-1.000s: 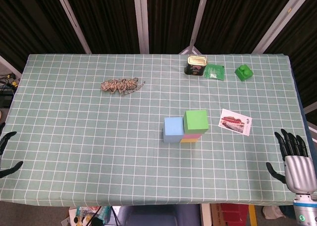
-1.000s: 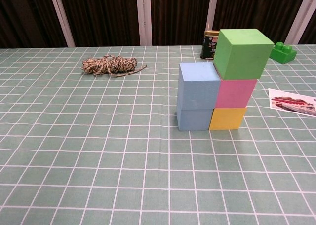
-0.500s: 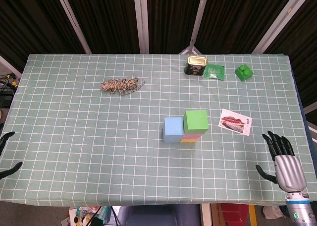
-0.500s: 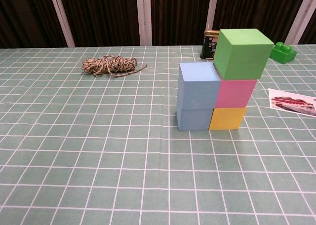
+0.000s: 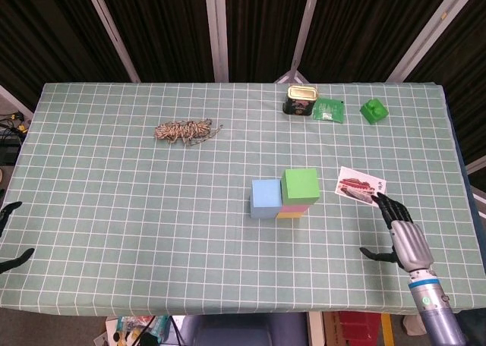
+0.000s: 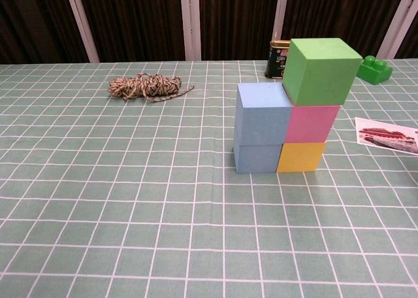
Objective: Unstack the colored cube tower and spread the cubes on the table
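Still stacked: green cube (image 6: 321, 70) over pink (image 6: 311, 123), yellow (image 6: 302, 157); right hand (image 5: 400, 233) fingers spread.

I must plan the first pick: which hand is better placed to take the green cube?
Right. The right hand is open near the green cube; the left hand sits at the far table edge.

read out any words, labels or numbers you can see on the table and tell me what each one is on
None can be read for certain.
Tin can: printing on its dark label, too small and blurred to read.
Green packet: some pale print, not legible.
Picture card: a red image and small marks, too blurred to read.
Green cube, pink cube, yellow cube, blue cubes, green toy brick: no text visible.
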